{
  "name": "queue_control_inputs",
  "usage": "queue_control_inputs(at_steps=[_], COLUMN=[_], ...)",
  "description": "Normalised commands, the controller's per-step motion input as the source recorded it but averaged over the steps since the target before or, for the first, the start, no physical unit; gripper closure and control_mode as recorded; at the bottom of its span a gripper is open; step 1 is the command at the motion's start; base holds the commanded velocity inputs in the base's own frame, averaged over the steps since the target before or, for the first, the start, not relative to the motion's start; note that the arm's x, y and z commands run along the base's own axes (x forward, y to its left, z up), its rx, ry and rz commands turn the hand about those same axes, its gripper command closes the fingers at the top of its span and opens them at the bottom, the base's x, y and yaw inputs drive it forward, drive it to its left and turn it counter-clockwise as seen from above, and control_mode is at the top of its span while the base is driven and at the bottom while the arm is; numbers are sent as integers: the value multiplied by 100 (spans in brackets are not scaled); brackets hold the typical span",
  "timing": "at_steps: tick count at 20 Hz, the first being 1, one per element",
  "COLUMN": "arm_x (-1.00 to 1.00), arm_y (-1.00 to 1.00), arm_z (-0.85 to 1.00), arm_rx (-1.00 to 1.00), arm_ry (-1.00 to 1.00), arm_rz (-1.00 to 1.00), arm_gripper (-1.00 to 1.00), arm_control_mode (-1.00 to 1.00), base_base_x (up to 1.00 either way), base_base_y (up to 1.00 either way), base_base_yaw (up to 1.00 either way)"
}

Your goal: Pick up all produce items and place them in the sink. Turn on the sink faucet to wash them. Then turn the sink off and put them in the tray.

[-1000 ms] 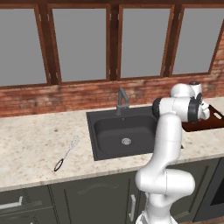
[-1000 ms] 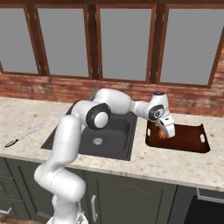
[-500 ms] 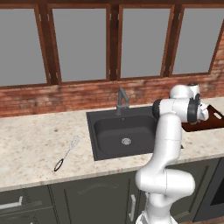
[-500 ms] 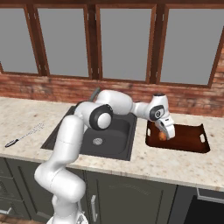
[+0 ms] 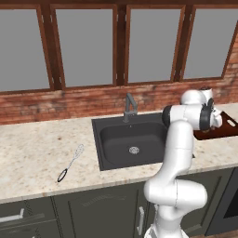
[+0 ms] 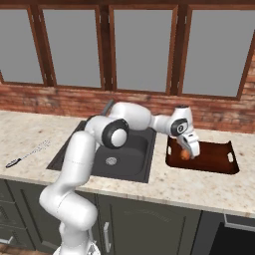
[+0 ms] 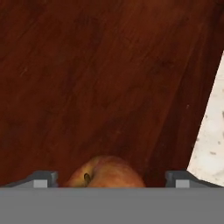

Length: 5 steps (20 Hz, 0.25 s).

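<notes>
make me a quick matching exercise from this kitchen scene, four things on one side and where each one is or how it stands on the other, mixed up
Things:
1. whisk
2. apple
3. faucet
4. claw

Places or states:
A. at the back edge of the sink
B. open, fingertips apart on either side of the fruit
C. lying on the counter left of the basin
D. on the tray

Pairs: 1-C, 2-D, 3-A, 4-B

Apple [image 7: 106, 172] cut off below — tray [image 7: 87, 78] overruns edges (mostly).
</notes>
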Motion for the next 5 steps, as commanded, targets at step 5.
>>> queue_control_inputs(at_steps=[5], arm_x=[-44], arm_y=[0], arm_z=[35], arm_rx=[1], arm_ry=[-7], arm_rz=[0], arm_gripper=[-100], arm_control_mode=[-100], base_base_x=[0], base_base_y=[0], base_base_yaw=[0])
